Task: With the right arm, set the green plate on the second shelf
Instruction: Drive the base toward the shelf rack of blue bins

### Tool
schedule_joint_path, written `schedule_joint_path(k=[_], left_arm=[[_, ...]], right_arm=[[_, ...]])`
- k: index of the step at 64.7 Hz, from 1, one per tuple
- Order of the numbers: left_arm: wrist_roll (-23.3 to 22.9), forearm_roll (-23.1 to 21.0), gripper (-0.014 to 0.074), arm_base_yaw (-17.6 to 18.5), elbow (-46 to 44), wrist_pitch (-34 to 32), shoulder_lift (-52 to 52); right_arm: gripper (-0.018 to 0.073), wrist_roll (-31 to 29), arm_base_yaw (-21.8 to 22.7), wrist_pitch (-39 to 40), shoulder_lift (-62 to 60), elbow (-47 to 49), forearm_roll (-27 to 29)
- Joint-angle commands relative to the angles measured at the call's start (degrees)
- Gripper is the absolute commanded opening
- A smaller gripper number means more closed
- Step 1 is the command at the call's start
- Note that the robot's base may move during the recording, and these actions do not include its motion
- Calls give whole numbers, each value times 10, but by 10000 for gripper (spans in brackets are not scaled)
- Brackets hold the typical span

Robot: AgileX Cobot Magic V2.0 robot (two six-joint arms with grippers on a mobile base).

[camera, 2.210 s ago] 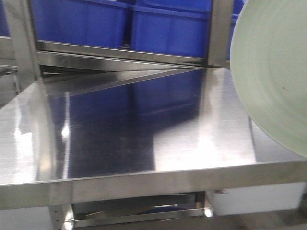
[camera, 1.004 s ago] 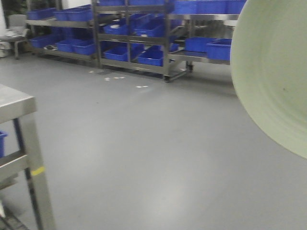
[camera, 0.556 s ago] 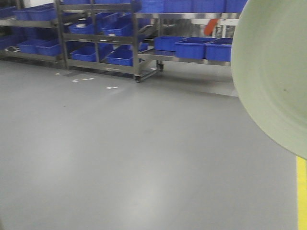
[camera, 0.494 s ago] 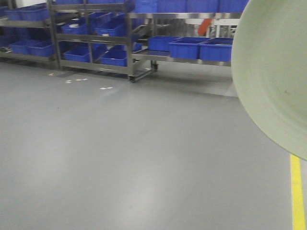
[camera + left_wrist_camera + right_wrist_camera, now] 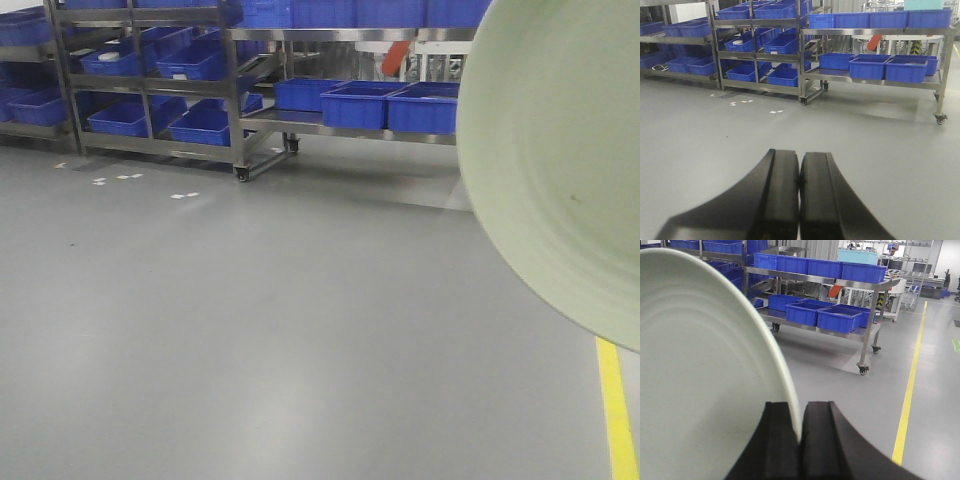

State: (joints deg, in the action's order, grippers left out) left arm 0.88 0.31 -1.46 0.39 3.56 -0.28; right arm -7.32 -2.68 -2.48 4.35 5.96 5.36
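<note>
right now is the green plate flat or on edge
On edge: the green plate stands upright, rim pinched in the right gripper.

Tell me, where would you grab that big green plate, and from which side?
Take the green plate by its thin rim, coming in edge-on so one finger lands on each face. It is shallow and too wide to span, which leaves only the rim to pinch. The right gripper holds it just so.

We see the black fingers [image 5: 777,440] of the right gripper [image 5: 801,415] pinched on the rim of a pale sage-green round plate [image 5: 700,365], which stands on edge and fills the left side. Beyond it, blue plastic bins [image 5: 839,318] sit on a wheeled steel rack [image 5: 868,335], and a yellow line [image 5: 910,375] runs along the grey floor [image 5: 840,385].
</note>
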Motion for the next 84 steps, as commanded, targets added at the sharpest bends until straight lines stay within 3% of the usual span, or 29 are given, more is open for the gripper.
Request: schedule_joint_path(k=[1,84], left_arm=[[-1,0,130,1,24,-48,-10],[-1,0,130,1,24,-48,-10]], right_arm=[[50,5,1,64,6,18,0],[50,5,1,64,6,18,0]])
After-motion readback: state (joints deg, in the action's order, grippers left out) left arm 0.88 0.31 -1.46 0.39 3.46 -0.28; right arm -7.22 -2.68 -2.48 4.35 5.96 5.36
